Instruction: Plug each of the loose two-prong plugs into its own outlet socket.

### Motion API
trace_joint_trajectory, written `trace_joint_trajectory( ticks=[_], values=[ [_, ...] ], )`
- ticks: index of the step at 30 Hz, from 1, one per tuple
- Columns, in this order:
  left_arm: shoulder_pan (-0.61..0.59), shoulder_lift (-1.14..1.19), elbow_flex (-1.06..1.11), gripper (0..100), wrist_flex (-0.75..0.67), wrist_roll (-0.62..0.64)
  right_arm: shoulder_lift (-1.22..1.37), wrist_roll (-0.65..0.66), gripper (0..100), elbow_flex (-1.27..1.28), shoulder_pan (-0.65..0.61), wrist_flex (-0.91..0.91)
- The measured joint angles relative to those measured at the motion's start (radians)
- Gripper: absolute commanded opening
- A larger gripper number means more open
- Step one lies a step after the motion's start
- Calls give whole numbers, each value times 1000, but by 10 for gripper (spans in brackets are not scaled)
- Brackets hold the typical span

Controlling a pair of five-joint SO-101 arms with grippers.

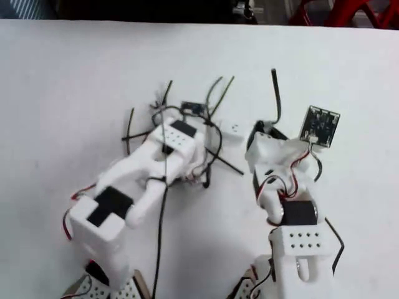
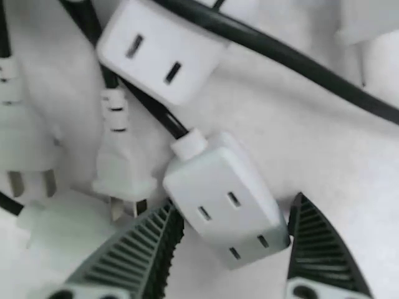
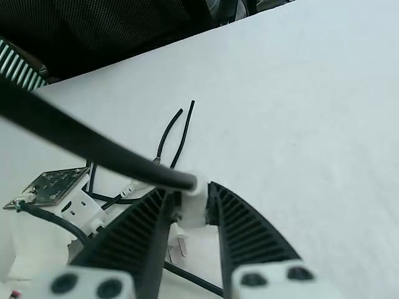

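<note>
A white four-slot outlet socket [image 2: 224, 205] on a black cord lies between the fingers of my left gripper [image 2: 230, 258], which stands open around it over the cord tangle [image 1: 187, 156]. A second white socket [image 2: 156, 50] lies just beyond it. Two loose white plugs [image 2: 121, 171] [image 2: 25, 143] rest beside them, prongs showing. My right gripper [image 3: 190, 194] is shut on a white two-prong plug [image 3: 193, 213], whose black cord [image 3: 81, 146] runs off across the view. In the high view my right gripper [image 1: 262, 148] is held right of the tangle, near another white socket [image 1: 234, 129].
Several black cord ends [image 1: 218, 93] stick out from the tangle toward the back of the white table [image 1: 75, 81]. A small circuit board [image 1: 319, 124] hangs on the right arm's wrist. Bare table lies left, right and behind.
</note>
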Motion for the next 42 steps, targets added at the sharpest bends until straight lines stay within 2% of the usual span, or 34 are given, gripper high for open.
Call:
trace_joint_trajectory(
  ticks=[3, 7, 12, 17, 23, 30, 36, 42],
  values=[
    [0, 6, -5, 104, 3, -160, 0, 0, 17, 0, 0, 0],
    [3, 6, -12, 98, 12, -427, 0, 0, 17, 0, 0, 0],
    [0, 6, -14, 97, 25, -603, 0, 0, 17, 0, 0, 0],
    [-2, 5, 3, 52, 31, -793, 0, 0, 17, 0, 0, 0],
    [-14, -2, 15, 127, 31, -1023, 0, 0, 17, 0, 0, 0],
    [-94, -121, 63, 204, 109, -1096, 0, 0, 17, 0, 0, 0],
    [-97, -373, 141, 249, 149, -1068, 0, 0, 17, 0, 0, 0],
    [-112, -634, 269, 249, 153, -1059, 0, 0, 17, 0, 0, 0]
  ],
)
